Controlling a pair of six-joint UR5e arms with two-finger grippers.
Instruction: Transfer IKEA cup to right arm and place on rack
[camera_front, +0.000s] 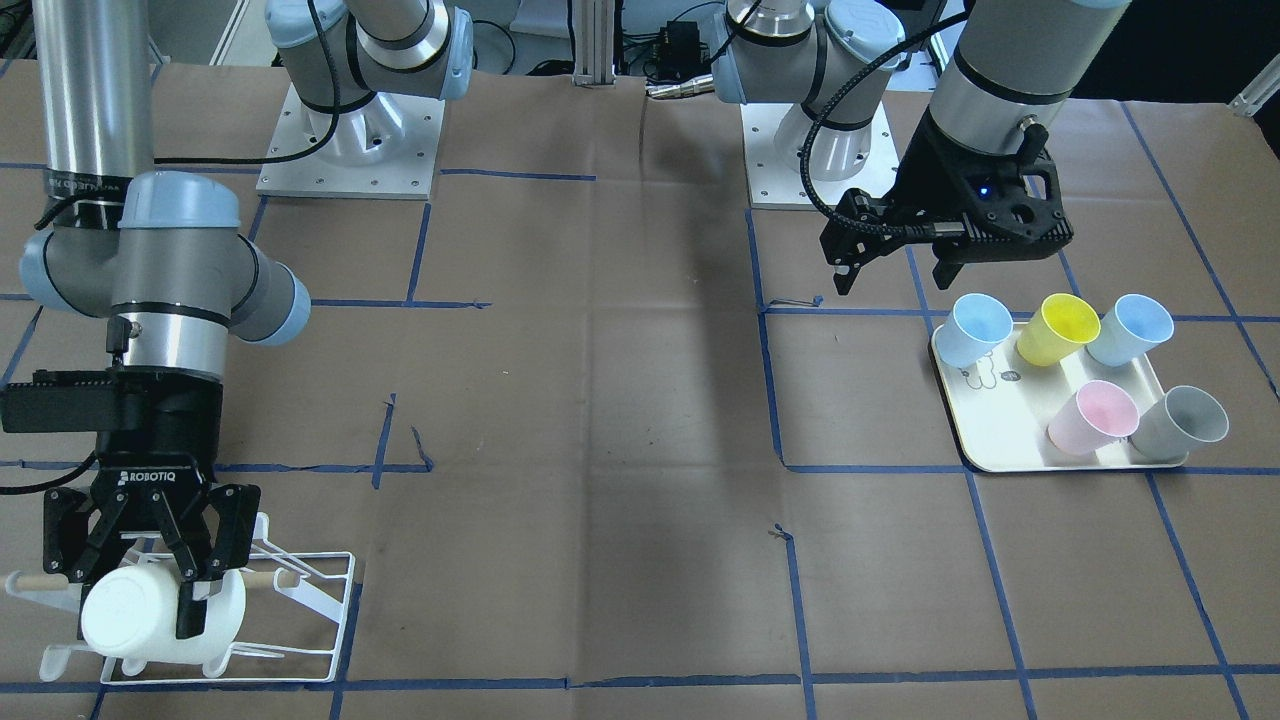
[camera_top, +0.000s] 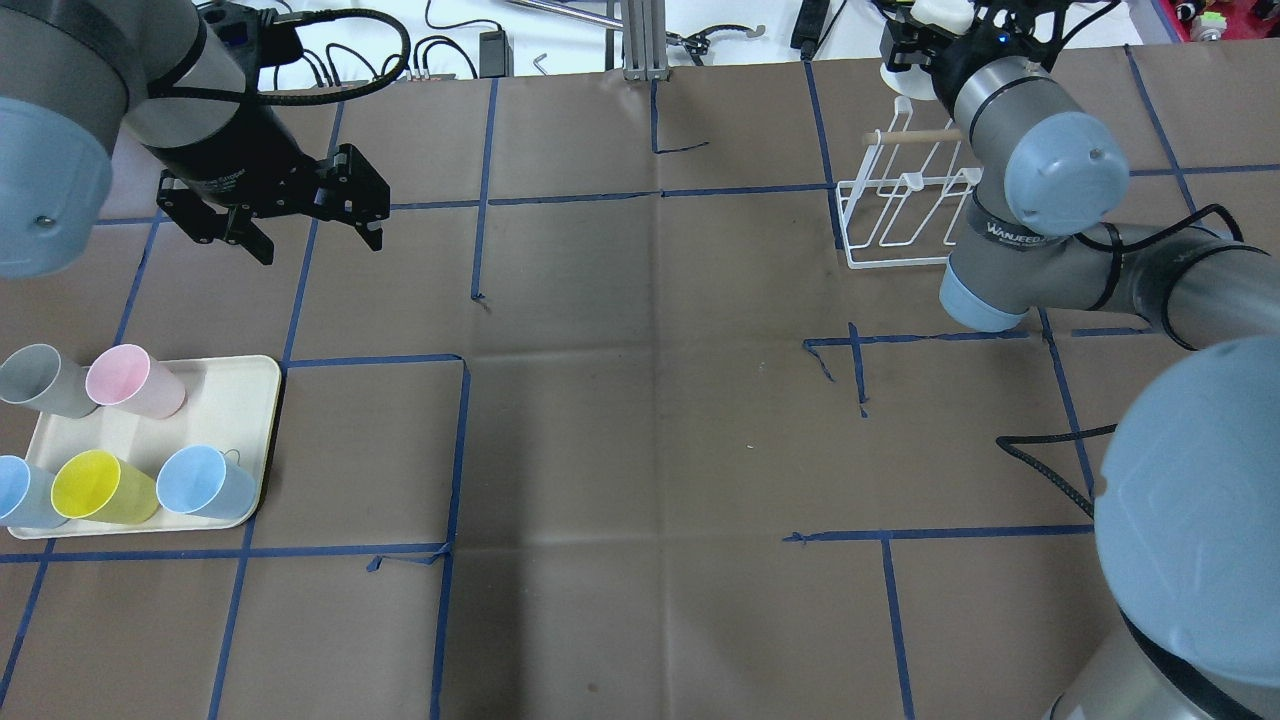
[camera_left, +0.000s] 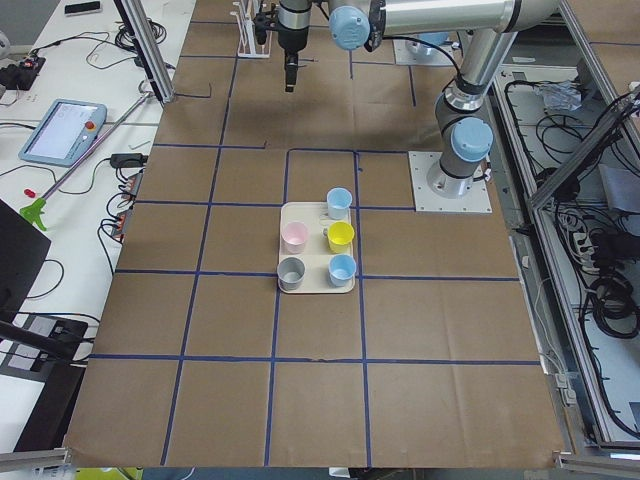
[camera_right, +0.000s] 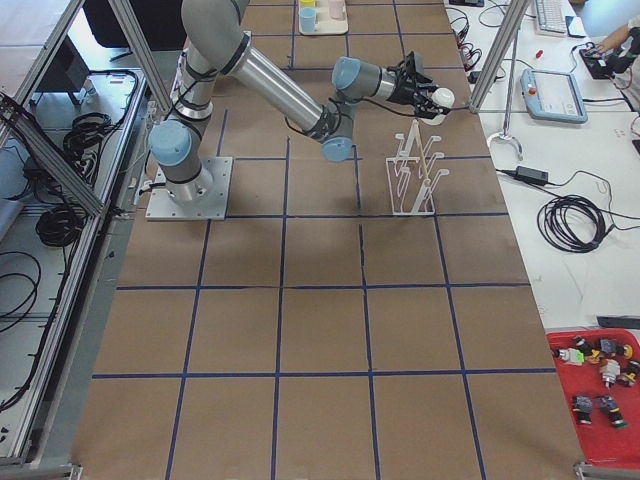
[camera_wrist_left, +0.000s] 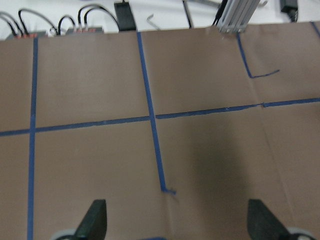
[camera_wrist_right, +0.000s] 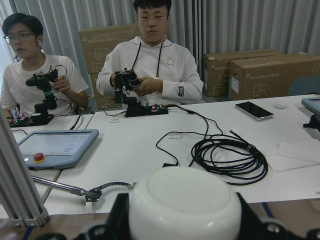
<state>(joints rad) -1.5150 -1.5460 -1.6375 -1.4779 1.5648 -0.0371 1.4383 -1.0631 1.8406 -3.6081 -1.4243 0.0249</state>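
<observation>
a brown paper worktop (camera_front: 600, 400) marked with a blue tape grid, with two robot arms mounted along one edge.

the right arm (camera_front: 170, 290) reaches down at one end of the worktop. its black pincer (camera_front: 140, 590) is clamped on a white cup (camera_front: 160, 628). the cup is held upside down, with its rounded base facing up and its mouth pointing down toward the worktop. in the right wrist view the base of the cup (camera_wrist_right: 185, 202) fills the lower middle, gripped on both sides by the dark fingers.

the cup is held over the white wire rack (camera_front: 335, 610), close to the rack's light wooden dowel (camera_front: 270, 578). whether the cup touches a prong cannot be told. from the right side view, the cup (camera_right: 440, 98) sits just above the upper end of the rack (camera_right: 415, 170).

the left pincer (camera_front: 893, 280) hangs over the worktop at the other end, its fingers (camera_wrist_left: 95, 217) spread wide apart and holding nothing.

near it lies a cream tray (camera_front: 1000, 420) carrying five cups: two pale blue cups (camera_front: 975, 330) (camera_front: 1130, 328) with a yellow cup (camera_front: 1060, 328) between them, then a pink cup (camera_front: 1095, 415) and a grey cup (camera_front: 1185, 422).
</observation>
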